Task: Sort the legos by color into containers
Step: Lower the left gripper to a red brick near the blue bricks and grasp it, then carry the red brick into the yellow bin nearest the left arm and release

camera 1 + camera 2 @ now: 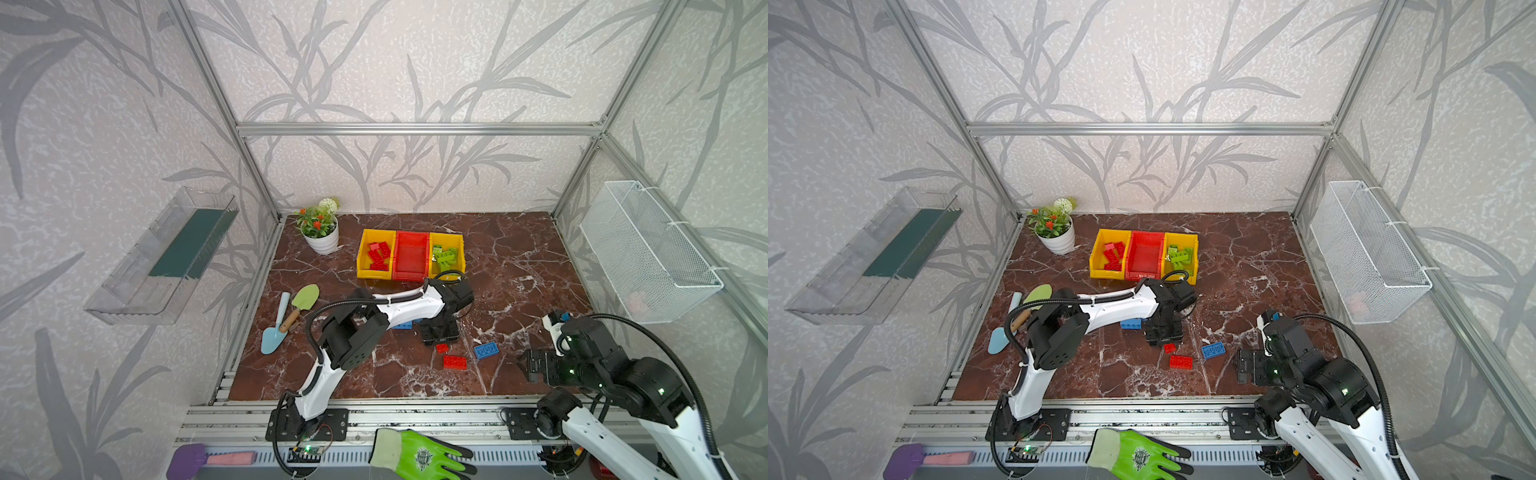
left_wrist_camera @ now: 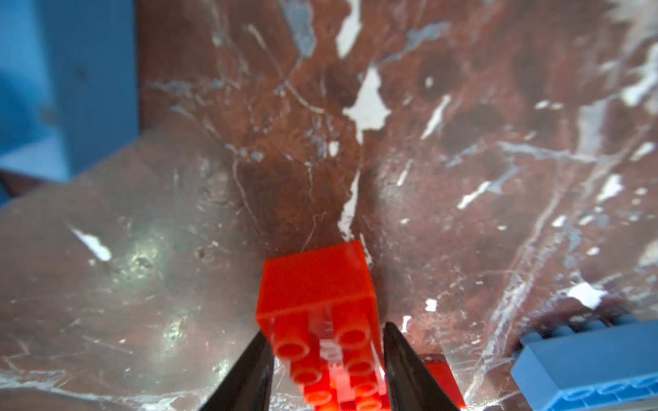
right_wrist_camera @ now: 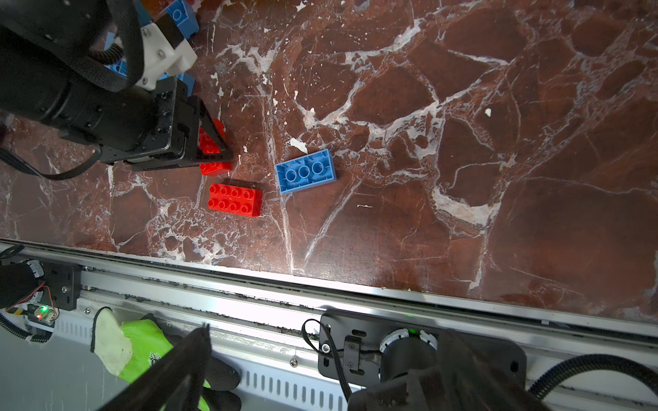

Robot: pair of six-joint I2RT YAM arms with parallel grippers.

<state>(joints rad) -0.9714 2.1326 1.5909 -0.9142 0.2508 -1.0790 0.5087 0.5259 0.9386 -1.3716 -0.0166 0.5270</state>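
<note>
Worktop (image 1: 519, 257), brown marble. L arm over centre. L pincer (image 2: 325, 331) points down, jaws either side of a red brick (image 2: 317, 284) that sits on the worktop, studs up. Jaws still closing on its long walls; can't tell if they bite yet. R pincer (image 1: 524, 366) spread wide, empty, near front edge.

Step = grasp the red brick. Judgement: keep pads on the smooth walls below the studs, square to the brick so it won't twist. Lift straight up: a red 2x4 (image 3: 235, 199) lies just beside, and a blue 2x4 (image 3: 306, 170) near, underside up.

Containers (image 1: 411, 276), 3 bins in a row at back:
- red mid bin (image 1: 411, 255) looks empty
- L yellow bin (image 1: 362, 270) holds red bricks (image 1: 379, 254), so prob. drop here
- R yellow bin (image 1: 460, 243) holds green bricks (image 1: 445, 254)

No blue in any bin.
</note>
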